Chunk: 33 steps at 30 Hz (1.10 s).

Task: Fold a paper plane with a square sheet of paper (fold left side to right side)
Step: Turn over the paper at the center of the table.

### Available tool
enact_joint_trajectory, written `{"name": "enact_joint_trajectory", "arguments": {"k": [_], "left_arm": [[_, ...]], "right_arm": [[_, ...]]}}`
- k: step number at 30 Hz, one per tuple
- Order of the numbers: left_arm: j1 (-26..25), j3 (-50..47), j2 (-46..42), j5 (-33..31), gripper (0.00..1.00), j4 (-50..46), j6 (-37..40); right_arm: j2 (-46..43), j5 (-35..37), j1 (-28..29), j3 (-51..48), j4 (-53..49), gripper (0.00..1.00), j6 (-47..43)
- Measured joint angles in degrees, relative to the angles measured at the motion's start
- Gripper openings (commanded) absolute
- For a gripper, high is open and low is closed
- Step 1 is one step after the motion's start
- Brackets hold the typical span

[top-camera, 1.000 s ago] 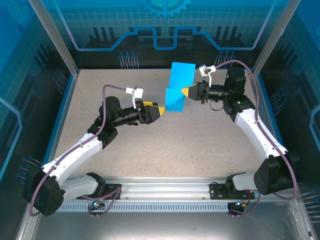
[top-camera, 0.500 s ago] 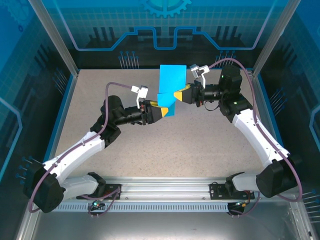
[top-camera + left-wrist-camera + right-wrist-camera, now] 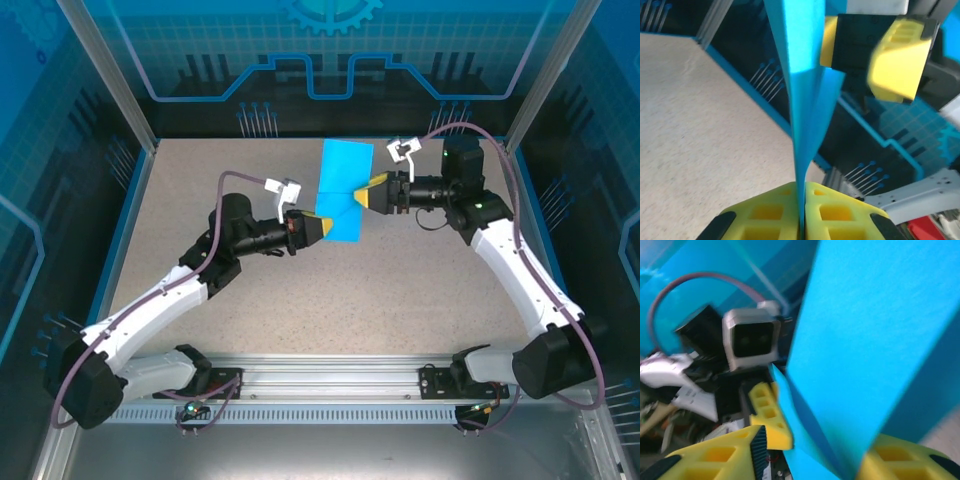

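Blue paper (image 3: pixel 345 177), already creased, is held up off the table (image 3: pixel 420 290) around centre-back, between the two arms. The left gripper (image 3: pixel 322 228) is clamped tight on the paper's lower left edge. From the left wrist, its yellow fingers (image 3: pixel 775 215) are seen pressed together with the paper pinched edge-on between them, standing pretty much vertical. The right gripper (image 3: pixel 373 193) is parted roughly halfway at the paper's right side. The paper runs between its fingers (image 3: pixel 715 457), but no squeeze can be made out, so nothing's gripped there.
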Motion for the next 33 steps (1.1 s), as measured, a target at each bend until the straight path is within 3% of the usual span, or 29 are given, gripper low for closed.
{"name": "enact_joint_trajectory", "arguments": {"k": [3, 10, 14, 17, 24, 29, 33], "left_arm": [[-4.1, 2.6, 0.1, -9.3, 0.11, -9.9, 5.2], [-14.8, 14.3, 10.2, -39.6, 0.08, -33.8, 11.1], [-18.6, 23.8, 22.5, -56.5, 0.15, -51.3, 5.3], [-20.0, 30.1, 31.3, -64.1, 0.18, -63.6, -2.4], [-21.5, 41.2, 48.9, -68.4, 0.21, -80.4, -12.3], [-21.7, 49.9, 60.6, -66.8, 0.16, -83.6, -12.2], [-21.8, 52.1, 62.6, -65.1, 0.14, -83.0, -10.5]], "right_arm": [[-1.2, 7.2, -4.3, -0.3, -6.8, 0.66, -2.7], [-1.6, 32.4, -15.9, -5.9, -20.6, 0.68, -1.9], [-1.3, 42.6, -16.6, -9.7, -24.9, 0.68, -0.9], [-1.3, 47.8, -16.7, -10.7, -26.5, 0.67, -0.4], [-1.6, 52.3, -16.7, -12.0, -26.7, 0.65, 0.2], [-1.6, 52.4, -16.7, -13.9, -26.5, 0.65, 0.5], [-1.6, 52.4, -16.7, -15.1, -26.4, 0.65, 0.5]]}}
